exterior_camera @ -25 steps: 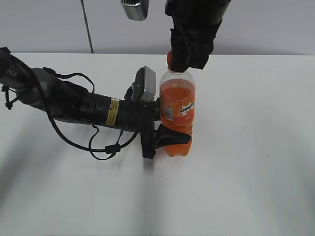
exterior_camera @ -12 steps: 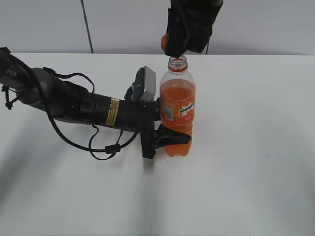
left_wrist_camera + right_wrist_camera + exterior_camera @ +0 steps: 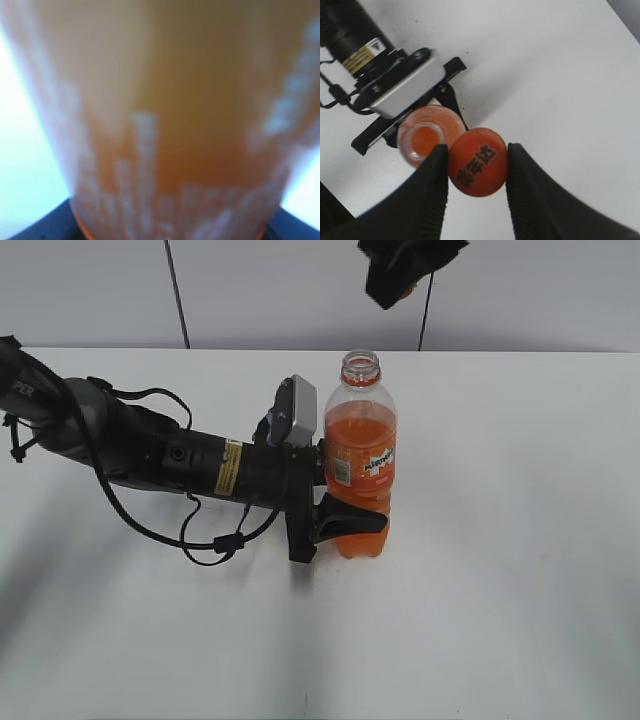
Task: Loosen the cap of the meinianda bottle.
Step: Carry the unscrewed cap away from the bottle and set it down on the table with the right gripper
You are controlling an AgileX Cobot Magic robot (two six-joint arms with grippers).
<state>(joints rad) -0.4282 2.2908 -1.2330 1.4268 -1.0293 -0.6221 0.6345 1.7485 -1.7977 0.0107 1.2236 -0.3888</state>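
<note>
**Cap off, right arm lifting clear**

Lifting away now: right gripper is carrying the cap well above the open neck, higher than half a second ago. Its fingers are pinching the cap's sides. I'm reading the loosening as done, overshot even. Left gripper is clamping the meinianda bottle, upright on the table, unmoved.

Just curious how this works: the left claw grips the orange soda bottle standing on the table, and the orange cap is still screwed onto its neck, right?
Not quite. The cap is off: the right wrist view shows it pinched in the right gripper above the open mouth of the meinianda bottle. The left gripper does grip the standing bottle.
</note>
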